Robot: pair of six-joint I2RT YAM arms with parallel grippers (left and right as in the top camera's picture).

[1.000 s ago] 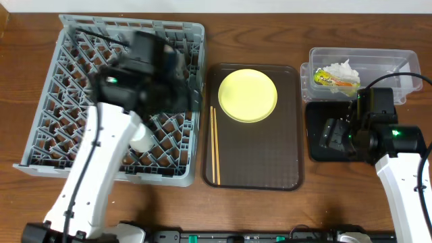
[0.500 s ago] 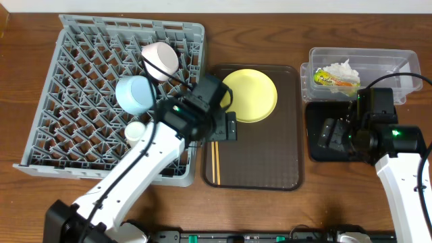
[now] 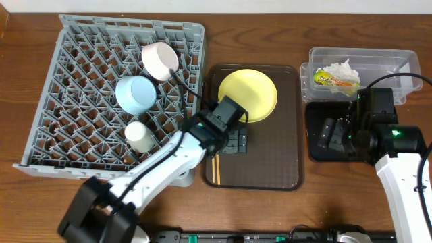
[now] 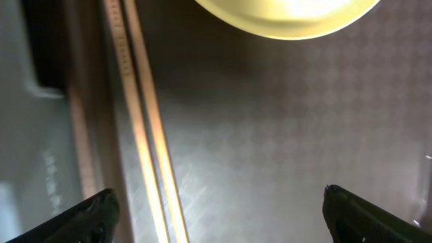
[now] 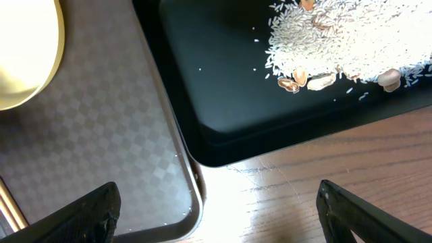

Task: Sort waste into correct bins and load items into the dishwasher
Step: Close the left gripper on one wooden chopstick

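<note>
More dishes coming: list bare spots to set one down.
Free: the brown tray below the yellow plate, right of the chopsticks; the left half of the dish rack. Crowded: its right side, with the white bowl, blue bowl and cup.

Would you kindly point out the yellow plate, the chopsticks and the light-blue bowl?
yellow plate (image 3: 248,94): overhead view, centre of its face.
chopsticks (image 4: 152,128): left wrist view, mid-length of the pair.
light-blue bowl (image 3: 137,94): overhead view, middle of the bowl.
</note>
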